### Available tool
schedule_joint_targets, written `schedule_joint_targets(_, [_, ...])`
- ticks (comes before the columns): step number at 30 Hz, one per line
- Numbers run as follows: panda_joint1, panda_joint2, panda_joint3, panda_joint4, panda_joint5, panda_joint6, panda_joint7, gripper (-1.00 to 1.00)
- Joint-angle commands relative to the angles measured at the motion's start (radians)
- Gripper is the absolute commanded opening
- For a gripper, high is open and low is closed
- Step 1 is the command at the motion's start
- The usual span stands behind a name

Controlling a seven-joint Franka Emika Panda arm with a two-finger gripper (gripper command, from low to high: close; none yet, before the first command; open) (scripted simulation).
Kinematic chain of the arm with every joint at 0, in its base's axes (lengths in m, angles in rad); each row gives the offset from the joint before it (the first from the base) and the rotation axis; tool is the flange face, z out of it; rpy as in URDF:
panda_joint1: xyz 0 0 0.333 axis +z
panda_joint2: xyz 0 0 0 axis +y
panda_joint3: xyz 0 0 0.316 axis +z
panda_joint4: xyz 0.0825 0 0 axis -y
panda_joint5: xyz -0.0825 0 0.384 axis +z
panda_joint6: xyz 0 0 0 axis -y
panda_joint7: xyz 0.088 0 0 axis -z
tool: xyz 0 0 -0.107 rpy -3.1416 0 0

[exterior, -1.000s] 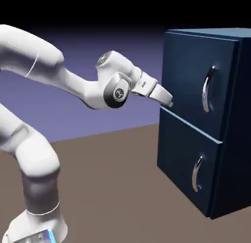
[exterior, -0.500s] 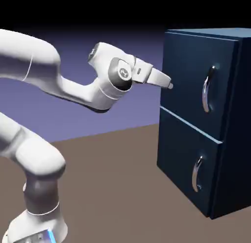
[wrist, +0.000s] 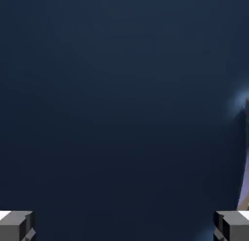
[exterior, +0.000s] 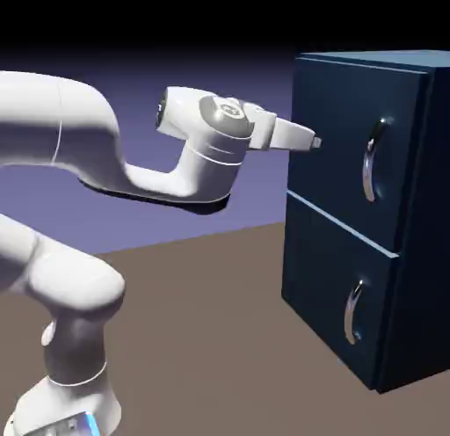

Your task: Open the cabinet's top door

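- Your exterior view stands off to the side of the robot and faces across the table (exterior: pixel 220 337). It sits far enough back to take in the arm at the left and the cabinet (exterior: pixel 369 214) at the right, seen at an angle with both stacked panels showing.
- Your hand view looks straight along the gripper (wrist: pixel 124 225), very near the top door (wrist: pixel 121 99); dark blue panel fills it, with two grey fingertips (wrist: pixel 15 224) at the bottom corners.
- Both views share the top door, and a sliver of its silver handle (exterior: pixel 373 160) edges your hand view's right side.
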Motion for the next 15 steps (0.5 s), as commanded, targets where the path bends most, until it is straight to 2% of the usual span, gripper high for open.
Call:
schedule_joint_targets(1, [0.014, -0.006, -0.016, 0.007, -0.044, -0.002, 0.032, 0.0])
schedule_joint_targets(15, [0.207, -0.096, -0.243, 0.102, -0.652, -0.028, 0.476, 0.0])
